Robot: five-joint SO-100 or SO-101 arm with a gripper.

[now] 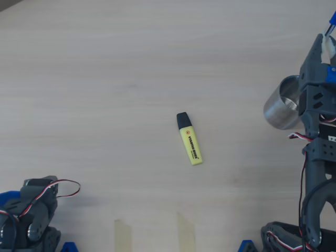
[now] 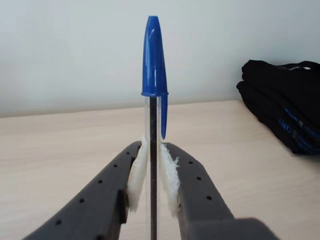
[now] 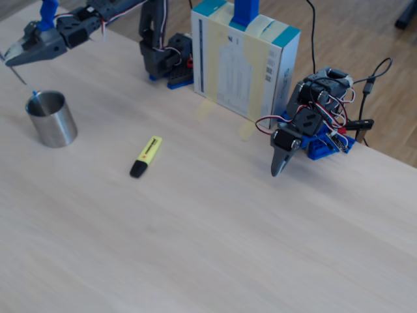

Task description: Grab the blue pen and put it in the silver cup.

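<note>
My gripper is shut on the blue pen, a clear barrel with a blue cap that sticks out past the white pads. In the overhead view the gripper is at the right edge, just beyond the silver cup, and the pen's cap shows above it. In the fixed view the gripper hangs above and left of the cup. There the pen slants down and its lower blue end is at the cup's mouth. The cup stands upright.
A yellow highlighter with a black cap lies mid-table, also in the fixed view. A second arm rests at the table edge. A tall box stands at the back. A black bundle lies far right in the wrist view.
</note>
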